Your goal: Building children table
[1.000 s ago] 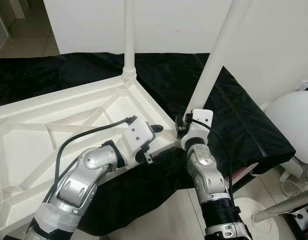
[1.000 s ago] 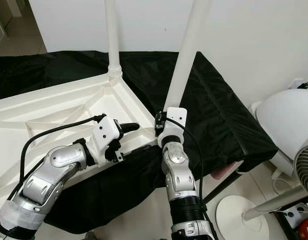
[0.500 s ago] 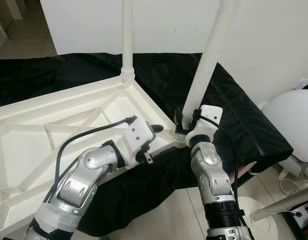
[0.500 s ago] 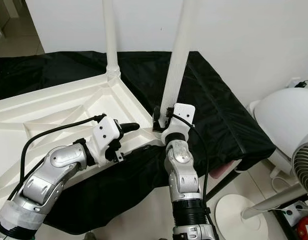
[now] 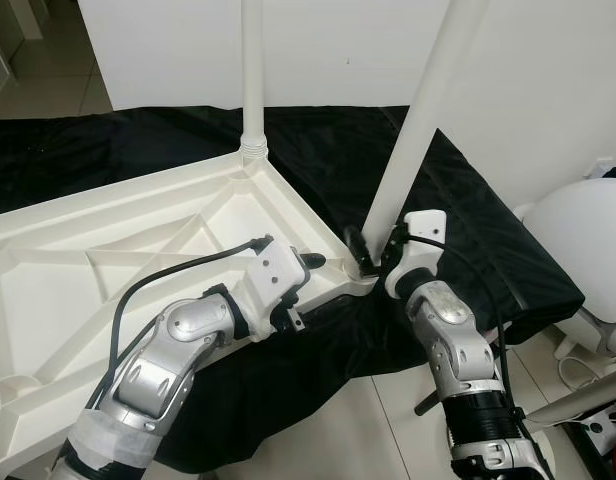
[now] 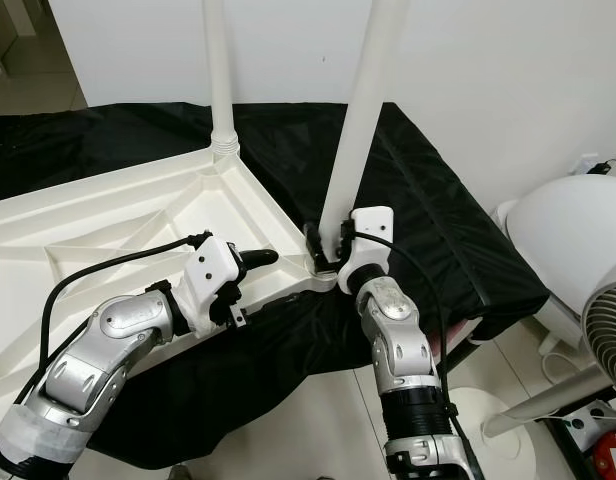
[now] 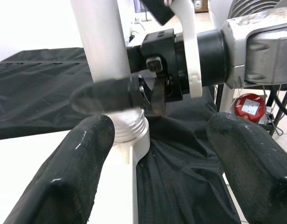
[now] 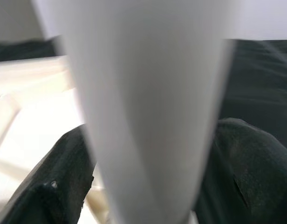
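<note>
The white plastic tabletop lies upside down on a black cloth. One white leg stands upright in its far corner. My right gripper is open around a second white leg, low on the tube, whose foot sits at the near right corner socket; the leg leans to the right. In the right wrist view that leg runs between the black fingers. My left gripper hovers open just left of that corner with nothing in it, its fingers spread wide.
The black cloth drops off at the right edge of the bench. A white fan and its round base stand on the floor to the right. A white wall rises close behind.
My right gripper has turned a little, nearly in place, and the leg's lower end is still at the corner socket. The left arm has stayed in place.
</note>
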Controlling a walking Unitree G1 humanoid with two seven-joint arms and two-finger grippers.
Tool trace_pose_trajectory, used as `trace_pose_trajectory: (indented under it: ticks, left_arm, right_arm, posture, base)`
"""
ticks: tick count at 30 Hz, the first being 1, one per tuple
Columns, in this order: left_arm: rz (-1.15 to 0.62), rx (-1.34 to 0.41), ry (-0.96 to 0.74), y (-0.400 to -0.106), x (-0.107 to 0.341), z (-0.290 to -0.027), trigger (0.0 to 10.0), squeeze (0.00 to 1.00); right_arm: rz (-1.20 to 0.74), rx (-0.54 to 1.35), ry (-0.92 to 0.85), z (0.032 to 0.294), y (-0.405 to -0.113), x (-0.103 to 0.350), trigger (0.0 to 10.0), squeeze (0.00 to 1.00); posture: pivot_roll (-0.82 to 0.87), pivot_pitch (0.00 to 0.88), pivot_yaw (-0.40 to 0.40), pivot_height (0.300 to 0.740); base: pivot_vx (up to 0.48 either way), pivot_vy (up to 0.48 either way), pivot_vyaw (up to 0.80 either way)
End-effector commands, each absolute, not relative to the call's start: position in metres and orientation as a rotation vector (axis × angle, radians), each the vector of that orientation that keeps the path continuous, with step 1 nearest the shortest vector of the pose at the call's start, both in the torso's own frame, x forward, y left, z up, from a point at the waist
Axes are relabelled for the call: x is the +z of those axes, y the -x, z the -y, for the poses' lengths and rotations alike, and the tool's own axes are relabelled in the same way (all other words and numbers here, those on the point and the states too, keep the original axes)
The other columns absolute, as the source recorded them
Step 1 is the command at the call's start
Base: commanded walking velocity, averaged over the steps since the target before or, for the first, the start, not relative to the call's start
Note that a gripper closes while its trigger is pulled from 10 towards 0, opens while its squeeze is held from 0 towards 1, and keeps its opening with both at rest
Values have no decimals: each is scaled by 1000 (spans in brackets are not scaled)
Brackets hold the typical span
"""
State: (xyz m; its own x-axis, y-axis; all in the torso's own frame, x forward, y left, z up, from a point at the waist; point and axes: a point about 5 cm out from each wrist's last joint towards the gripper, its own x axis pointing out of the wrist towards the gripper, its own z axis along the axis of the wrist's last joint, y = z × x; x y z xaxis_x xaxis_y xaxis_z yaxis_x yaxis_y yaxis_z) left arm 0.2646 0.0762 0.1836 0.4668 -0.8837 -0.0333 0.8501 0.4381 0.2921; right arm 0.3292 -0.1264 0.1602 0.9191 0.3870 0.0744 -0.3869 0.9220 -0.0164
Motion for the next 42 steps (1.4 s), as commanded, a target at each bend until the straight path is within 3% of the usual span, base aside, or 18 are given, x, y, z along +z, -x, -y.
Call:
trace_pose_trajectory:
  ticks: [1,5,15,16,18,19,21,27,28,29,30,39,42]
  left_arm:
    - [134,-1095,-299,-265,184,-75,10000,0]
    - [142,-1097,-305,-267,187,-76,10000,0]
    - [140,-1092,-304,-265,186,-77,10000,0]
    - [140,-1089,-306,-265,187,-78,10000,0]
    - [140,-1088,-308,-265,187,-78,10000,0]
    - [139,-1086,-308,-265,187,-78,10000,0]
    - [139,-1083,-306,-265,187,-79,10000,0]
    - [137,-1082,-307,-264,187,-79,10000,0]
    - [139,-1081,-306,-265,188,-79,10000,0]
    - [139,-1081,-306,-265,188,-79,10000,0]
    - [141,-1079,-307,-265,189,-79,10000,0]
    - [140,-1064,-307,-267,188,-81,10000,0]
    - [139,-1058,-299,-267,187,-81,10000,0]
  right_arm:
    - [76,434,23,124,-330,159,10000,0]
    - [20,588,153,123,-333,147,10000,0]
    - [2,680,225,125,-344,147,10000,0]
    - [1,680,221,127,-346,147,4275,0]
    - [1,682,219,128,-347,148,4275,0]
    - [3,681,218,130,-348,148,39,0]
    - [3,679,216,132,-348,148,0,0]
    - [7,690,194,134,-347,146,0,0]
    - [3,687,192,134,-347,145,2353,0]
    - [3,687,192,134,-347,145,2353,0]
    - [0,682,181,134,-346,144,10000,0]
    - [8,563,112,133,-344,144,10000,0]
    - [5,411,40,130,-339,143,10000,0]
  posture:
    - [76,4,-51,740]
    - [81,5,-40,740]
    - [89,4,-40,740]
    - [94,7,-41,740]
    - [94,7,-41,740]
    - [97,18,-39,740]
    - [98,15,-42,740]
    - [98,16,-41,740]
    - [100,18,-40,740]
    - [100,18,-40,740]
    - [101,18,-42,740]
    - [99,19,-50,740]
    - [87,27,-59,740]
  base:
    - [0,0,0]
    - [0,0,0]
    - [0,0,0]
    - [0,0,0]
    - [0,0,0]
    - [0,0,0]
    - [0,0,0]
    - [0,0,0]
    - [0,0,0]
    - [0,0,0]
    - [0,0,0]
    - [0,0,0]
    - [0,0,0]
